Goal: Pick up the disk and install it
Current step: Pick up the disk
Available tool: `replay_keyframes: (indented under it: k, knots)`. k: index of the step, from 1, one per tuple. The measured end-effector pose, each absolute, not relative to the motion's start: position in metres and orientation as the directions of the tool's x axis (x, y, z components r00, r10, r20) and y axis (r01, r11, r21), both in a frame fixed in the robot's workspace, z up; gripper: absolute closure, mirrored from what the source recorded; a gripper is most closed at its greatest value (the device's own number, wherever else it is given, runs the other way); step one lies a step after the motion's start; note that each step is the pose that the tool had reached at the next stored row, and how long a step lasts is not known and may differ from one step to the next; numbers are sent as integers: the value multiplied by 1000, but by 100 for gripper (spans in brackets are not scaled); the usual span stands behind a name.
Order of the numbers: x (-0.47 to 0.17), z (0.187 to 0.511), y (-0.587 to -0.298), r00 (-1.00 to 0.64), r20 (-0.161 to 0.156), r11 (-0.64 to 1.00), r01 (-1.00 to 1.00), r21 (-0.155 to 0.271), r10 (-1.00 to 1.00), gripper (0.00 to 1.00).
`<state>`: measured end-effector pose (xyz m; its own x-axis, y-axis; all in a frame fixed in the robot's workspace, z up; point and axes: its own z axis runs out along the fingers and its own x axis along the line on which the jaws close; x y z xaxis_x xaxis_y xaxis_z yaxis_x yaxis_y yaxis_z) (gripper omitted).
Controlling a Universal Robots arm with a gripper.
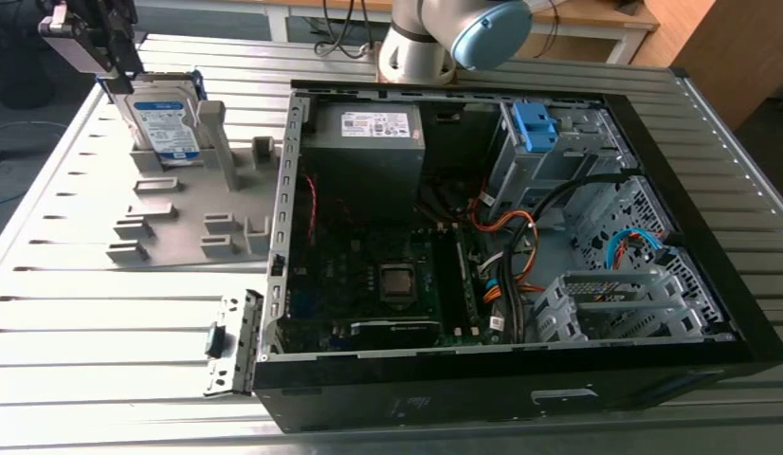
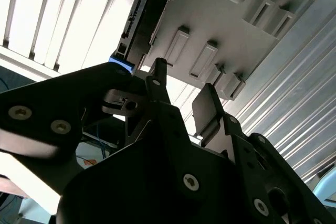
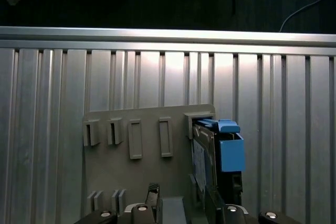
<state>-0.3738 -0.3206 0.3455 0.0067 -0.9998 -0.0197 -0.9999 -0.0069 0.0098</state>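
My gripper [image 1: 114, 71] hangs at the top of the disk [image 1: 164, 125], which stands upright in the grey holder [image 1: 190, 223]. I cannot tell how wide the gripper is open. The disk looks hard, a bit heavy and easy to hurt. I would hold it by its blue side rails.

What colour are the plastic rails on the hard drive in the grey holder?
The silver hard drive's rails are bright blue; clearest in the first wrist view.

Cables [image 1: 558, 196] across open case [image 1: 429, 403]
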Motion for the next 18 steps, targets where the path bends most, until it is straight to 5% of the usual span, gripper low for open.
replay_keyframes:
  k: [1, 18]
  knots:
    - [-374, 345, -321, 7, -20, -7, -1000, 10, -1000, 53]
    - [-374, 345, -314, 7, -20, -7, -1000, 10, -1000, 53]
